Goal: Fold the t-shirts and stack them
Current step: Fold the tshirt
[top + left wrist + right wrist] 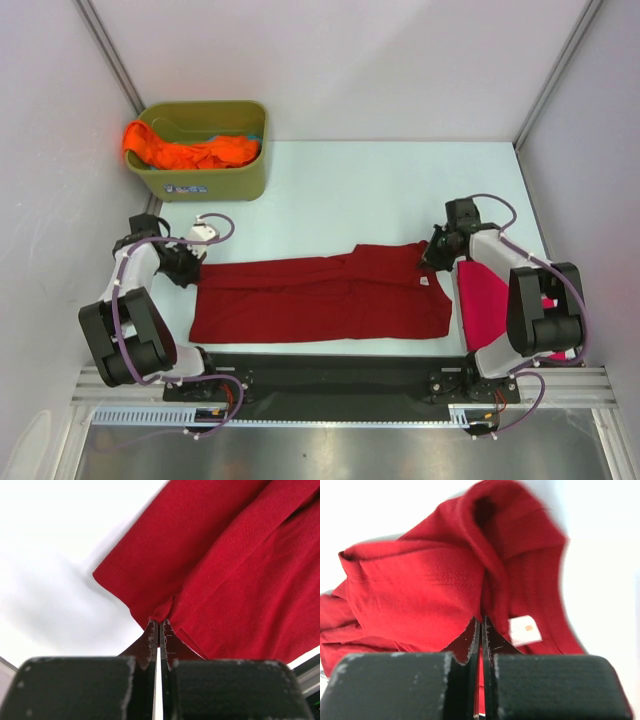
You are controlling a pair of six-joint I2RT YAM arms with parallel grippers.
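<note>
The dark red t-shirt lies spread lengthwise across the table's near middle. My left gripper is shut on its left edge; the left wrist view shows the fingers pinching the hem. My right gripper is shut on its right end near the collar, where a white label shows beside the pinched cloth. The magenta-pink t-shirt lies folded at the right, partly under my right arm. The orange t-shirt is bunched in the tub.
The olive-green tub stands at the back left and also holds a bit of teal cloth. White walls close in the table at the left, back and right. A black rail runs along the near edge.
</note>
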